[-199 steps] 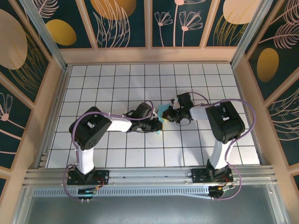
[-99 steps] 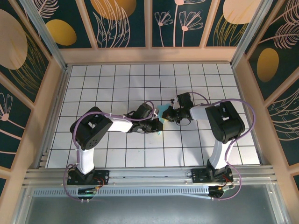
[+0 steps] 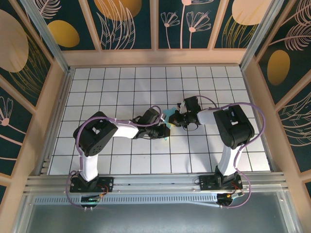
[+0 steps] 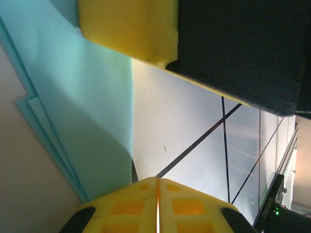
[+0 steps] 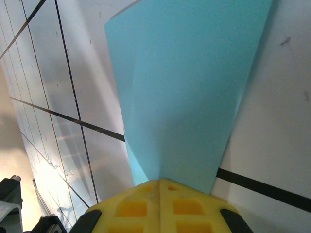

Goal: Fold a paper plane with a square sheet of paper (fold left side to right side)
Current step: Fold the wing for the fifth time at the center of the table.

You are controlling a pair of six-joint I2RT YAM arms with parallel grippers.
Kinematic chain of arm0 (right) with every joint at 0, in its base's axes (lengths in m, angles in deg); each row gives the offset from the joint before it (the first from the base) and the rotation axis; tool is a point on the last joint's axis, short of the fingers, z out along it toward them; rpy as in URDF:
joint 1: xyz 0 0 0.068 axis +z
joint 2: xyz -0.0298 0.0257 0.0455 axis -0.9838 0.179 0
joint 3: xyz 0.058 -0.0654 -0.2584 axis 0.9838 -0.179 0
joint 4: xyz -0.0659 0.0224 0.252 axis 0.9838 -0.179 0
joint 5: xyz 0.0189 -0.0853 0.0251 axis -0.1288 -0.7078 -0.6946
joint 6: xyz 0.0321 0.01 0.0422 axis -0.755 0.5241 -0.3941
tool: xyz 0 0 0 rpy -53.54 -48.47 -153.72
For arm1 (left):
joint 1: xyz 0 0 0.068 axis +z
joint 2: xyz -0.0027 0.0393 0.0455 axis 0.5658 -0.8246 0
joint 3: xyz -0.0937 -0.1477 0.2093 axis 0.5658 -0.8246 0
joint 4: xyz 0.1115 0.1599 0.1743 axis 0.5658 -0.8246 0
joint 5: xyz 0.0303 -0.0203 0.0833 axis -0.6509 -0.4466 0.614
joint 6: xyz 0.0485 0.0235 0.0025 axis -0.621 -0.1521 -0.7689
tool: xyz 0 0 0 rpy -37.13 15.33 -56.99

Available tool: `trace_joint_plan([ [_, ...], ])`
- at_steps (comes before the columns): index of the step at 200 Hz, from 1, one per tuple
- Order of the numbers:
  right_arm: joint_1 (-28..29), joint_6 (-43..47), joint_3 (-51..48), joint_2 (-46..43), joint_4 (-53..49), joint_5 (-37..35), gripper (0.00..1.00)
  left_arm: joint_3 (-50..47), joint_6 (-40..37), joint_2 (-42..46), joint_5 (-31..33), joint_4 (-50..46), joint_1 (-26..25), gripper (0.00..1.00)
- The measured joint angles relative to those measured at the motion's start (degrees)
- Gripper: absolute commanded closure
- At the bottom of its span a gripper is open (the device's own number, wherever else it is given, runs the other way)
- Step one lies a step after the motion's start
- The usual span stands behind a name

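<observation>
Grid table (image 3: 97,87) — turquoise paper (image 3: 170,115) (folded)

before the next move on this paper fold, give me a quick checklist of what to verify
1. right gripper shut on the paper: ok, the sheet runs into its closed jaws.
2. left gripper shut: ok.
3. left gripper actually pinching the paper: cannot tell, the sheet only meets its tip at one side.
4. folded layers flush: not ok, stepped edges show in the left wrist view.
5. grippers apart from each other: cannot tell, they are very close from above.
</observation>
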Motion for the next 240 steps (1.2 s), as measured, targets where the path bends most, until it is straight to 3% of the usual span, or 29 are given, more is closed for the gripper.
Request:
trace_joint_plan([
  [240,0.2,0.0,0.4,0.3,-0.5,0.6,1.0,-3.5,-0.9,1.9,-0.2,1.4,-1.9,0.91],
])
